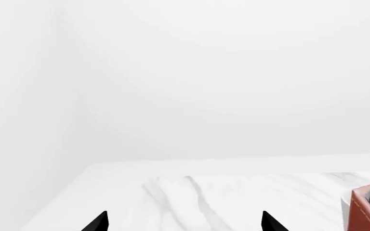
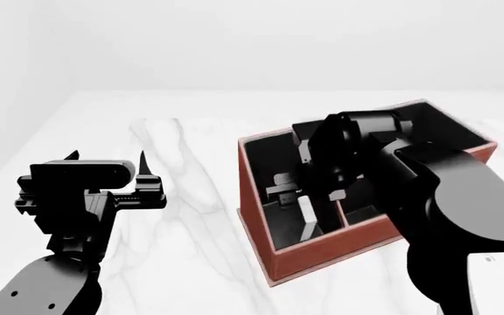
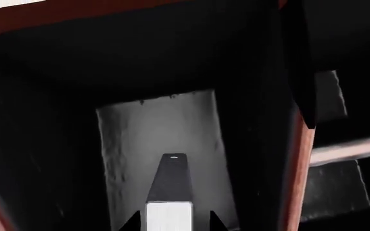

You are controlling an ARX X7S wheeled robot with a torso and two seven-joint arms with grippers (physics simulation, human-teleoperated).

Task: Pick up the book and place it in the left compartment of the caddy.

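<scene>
1. While the marble table [image 2: 191, 216] is carrying everything, the caddy [image 2: 322, 252] is sitting on it at the robot's right, reddish-brown outside and black within.
2. Reaching down into the caddy, the right arm is blocking much of the interior in the head view, so the dividers are hard to trace there.
3. Waiting well apart from the caddy, the left fingers [image 1: 183, 222] are standing spread with nothing between them; only their two dark tips are showing in the left wrist view.
4. Running along the caddy's left side, the left compartment [image 3: 44, 159] is lying directly under the right wrist camera, its floor lost in black.
5. Standing upright inside that slot, the book [image 3: 169, 211] is resting between the right fingers [image 3: 172, 222], which are open on both sides of its upper edge.
6. Judging by its thinness, the book is likely behaving as light and stiff, easiest held across its covers near one edge; a smooth cover could slip.
7. Whether its lower edge is touching the floor is impossible to tell.
</scene>
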